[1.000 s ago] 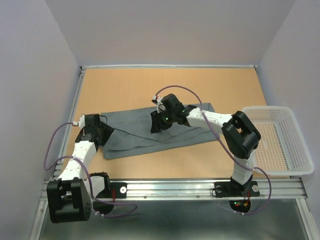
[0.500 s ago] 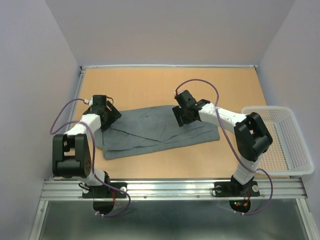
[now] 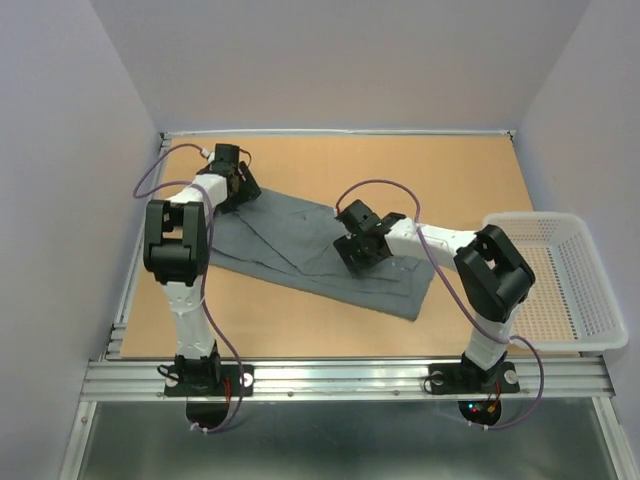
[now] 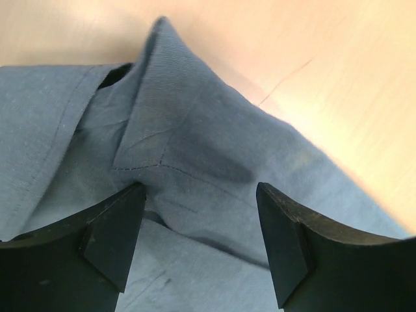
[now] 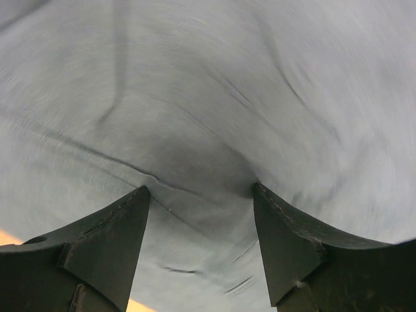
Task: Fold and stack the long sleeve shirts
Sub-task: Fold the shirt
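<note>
left gripper [image 4: 200, 195]: released, jaws spread over collar [image 4: 159, 91] of grey shirt [image 3: 290, 248]; right gripper [image 5: 200, 192]: released, above shirt's middle

No legible text, label, brand, number or sign in any view, overhead or wrist.
</note>
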`<act>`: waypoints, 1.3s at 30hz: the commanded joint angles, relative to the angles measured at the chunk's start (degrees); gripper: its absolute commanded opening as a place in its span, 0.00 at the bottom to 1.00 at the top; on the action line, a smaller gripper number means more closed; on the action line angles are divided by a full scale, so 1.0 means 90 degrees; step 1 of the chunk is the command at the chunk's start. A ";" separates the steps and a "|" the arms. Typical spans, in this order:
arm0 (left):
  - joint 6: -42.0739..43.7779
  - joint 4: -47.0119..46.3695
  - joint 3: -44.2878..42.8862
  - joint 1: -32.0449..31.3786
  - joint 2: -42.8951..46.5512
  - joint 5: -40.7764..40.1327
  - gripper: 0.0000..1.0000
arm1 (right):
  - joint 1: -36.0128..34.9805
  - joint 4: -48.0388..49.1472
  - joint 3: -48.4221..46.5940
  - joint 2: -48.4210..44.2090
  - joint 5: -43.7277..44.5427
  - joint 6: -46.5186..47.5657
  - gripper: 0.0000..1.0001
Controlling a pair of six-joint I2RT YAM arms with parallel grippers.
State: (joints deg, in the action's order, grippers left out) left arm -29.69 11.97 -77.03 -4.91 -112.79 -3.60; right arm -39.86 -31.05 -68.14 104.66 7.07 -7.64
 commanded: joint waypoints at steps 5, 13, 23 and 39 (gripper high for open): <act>0.1549 0.0623 -0.3885 -0.0782 -0.2308 -0.0284 0.81 | -0.1567 -0.0788 -0.0767 0.0666 -0.2767 -0.0245 0.70; 0.2303 -0.0206 -0.5055 -0.1300 -0.2089 -0.0206 0.84 | -0.1607 -0.1130 -0.1920 0.0169 -0.2042 0.0058 0.70; 0.0634 0.0457 -0.1473 -0.1467 0.1174 -0.1515 0.83 | -0.0465 -0.1228 -0.1473 -0.0701 -0.0805 0.0185 0.68; 0.0887 -0.0080 0.0143 -0.1496 0.0473 -0.1437 0.83 | -0.0415 -0.1111 -0.0632 -0.0945 -0.1205 -0.0079 0.57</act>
State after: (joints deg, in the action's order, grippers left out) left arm -23.99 13.08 -71.42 -18.04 -107.53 -15.07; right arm -43.22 -41.95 -74.98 98.85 -2.37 -7.75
